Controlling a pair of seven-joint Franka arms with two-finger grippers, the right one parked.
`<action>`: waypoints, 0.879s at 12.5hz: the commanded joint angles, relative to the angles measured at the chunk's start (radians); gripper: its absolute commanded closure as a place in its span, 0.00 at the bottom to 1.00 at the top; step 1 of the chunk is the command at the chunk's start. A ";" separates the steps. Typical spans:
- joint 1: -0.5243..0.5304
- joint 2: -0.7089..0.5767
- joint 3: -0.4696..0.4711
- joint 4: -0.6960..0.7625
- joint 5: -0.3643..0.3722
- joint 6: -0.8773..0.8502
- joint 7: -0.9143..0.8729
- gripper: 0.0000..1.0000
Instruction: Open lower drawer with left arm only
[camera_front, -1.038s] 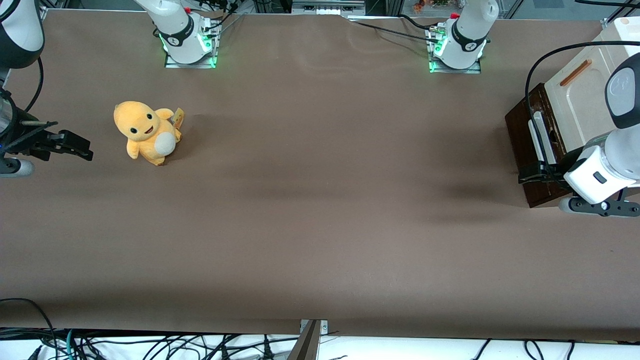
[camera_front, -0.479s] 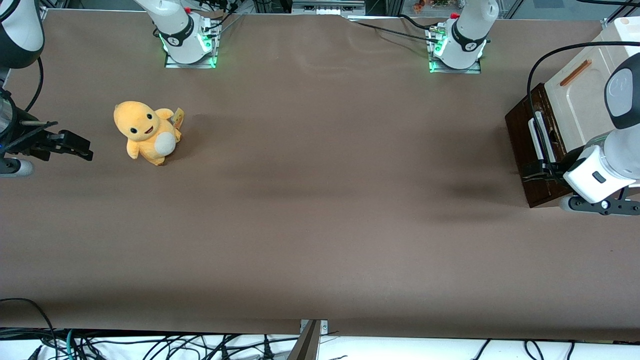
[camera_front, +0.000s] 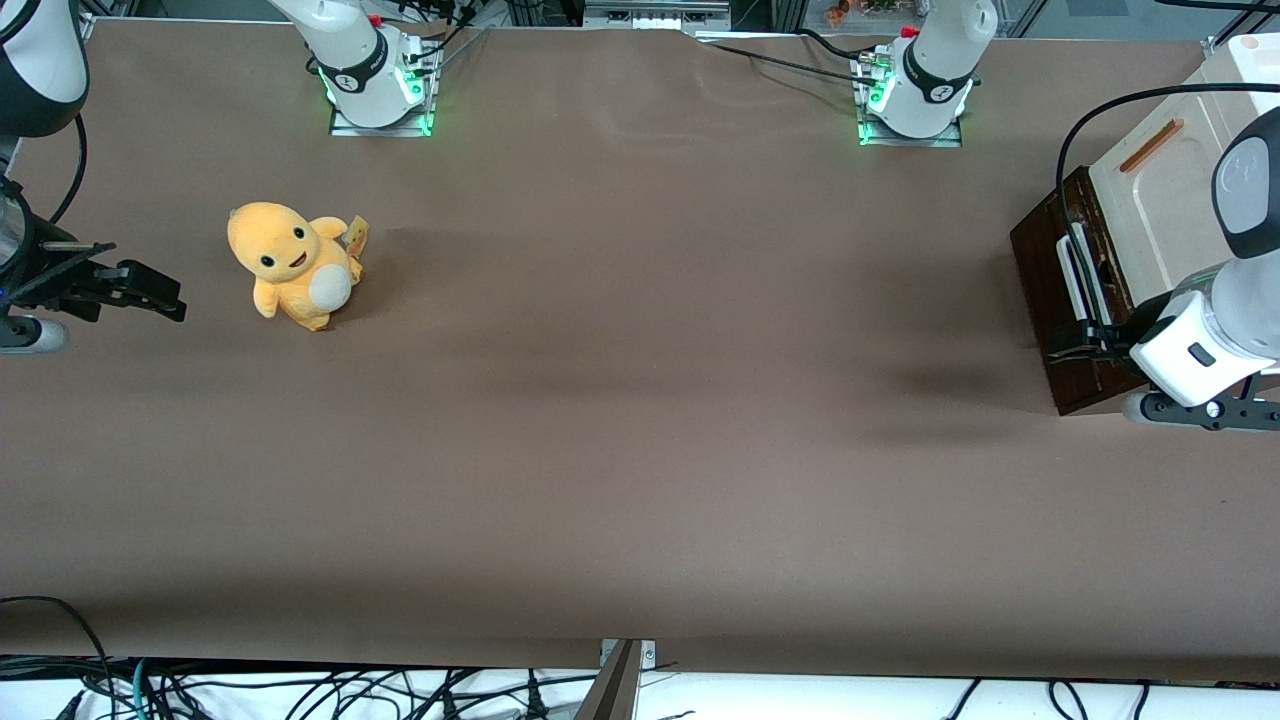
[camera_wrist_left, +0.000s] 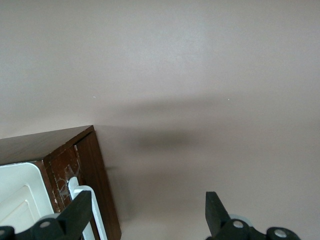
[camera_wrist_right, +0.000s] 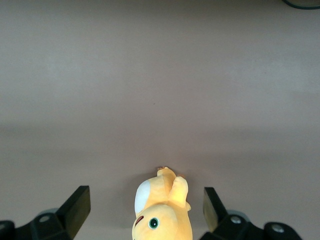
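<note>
The lower drawer (camera_front: 1040, 262) shows its dark brown front and white bar handle (camera_front: 1078, 262) at the working arm's end of the table. The left arm (camera_front: 1200, 340) reaches to the handle's end nearer the camera. Its small black gripper (camera_front: 1072, 343) sits there, open. In the left wrist view the gripper (camera_wrist_left: 147, 214) is spread wide. One of the fingers (camera_wrist_left: 79, 210) overlaps the white handle (camera_wrist_left: 95, 215) on the drawer front (camera_wrist_left: 92, 170), while the other hangs over bare table in front of the drawer. Nothing is held.
A cream panel (camera_front: 1160, 200) with a thin orange-brown handle lies above the drawer. A black cable (camera_front: 1075, 140) loops over the cabinet. An orange plush toy (camera_front: 292, 262) sits toward the parked arm's end, also in the right wrist view (camera_wrist_right: 159, 210).
The gripper has edged a little closer in to the drawer handle. The drawer and the toy have not moved.
</note>
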 joint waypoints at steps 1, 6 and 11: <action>-0.003 -0.007 -0.001 -0.003 0.023 -0.013 0.018 0.00; -0.020 0.004 -0.106 -0.020 0.220 -0.108 -0.238 0.00; -0.025 0.027 -0.252 -0.122 0.464 -0.179 -0.468 0.00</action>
